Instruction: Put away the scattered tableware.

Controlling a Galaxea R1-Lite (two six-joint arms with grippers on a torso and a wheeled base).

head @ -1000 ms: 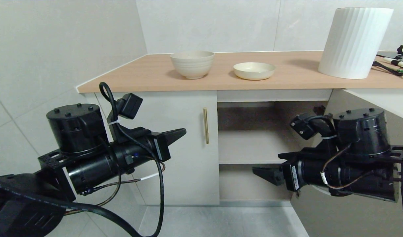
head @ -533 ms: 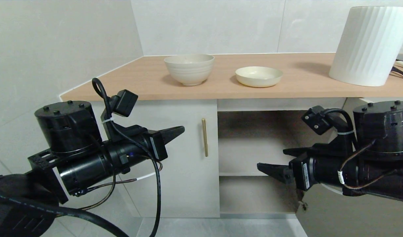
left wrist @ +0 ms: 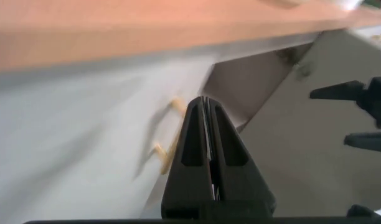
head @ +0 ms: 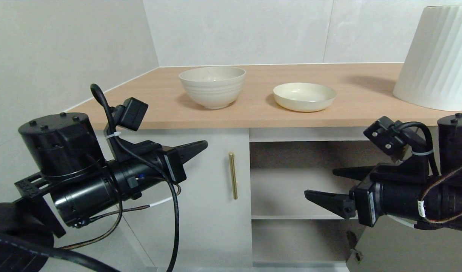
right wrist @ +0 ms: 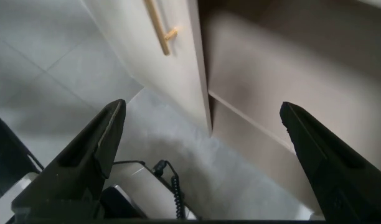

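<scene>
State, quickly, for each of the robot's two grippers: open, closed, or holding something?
Left gripper: closed, fingers pressed together, holding nothing.
Right gripper: open, fingers spread apart, holding nothing.

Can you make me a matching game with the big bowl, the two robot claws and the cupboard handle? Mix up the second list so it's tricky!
Things:
1. bowl
2. left gripper
3. right gripper
4. handle

Clues:
A. open, in front of the open cupboard shelf
B. gold, upright on the shut door
C. shut, fingers pressed together
D. on the counter, beside the shallow dish

Right pairs: 1-D, 2-C, 3-A, 4-B.
</scene>
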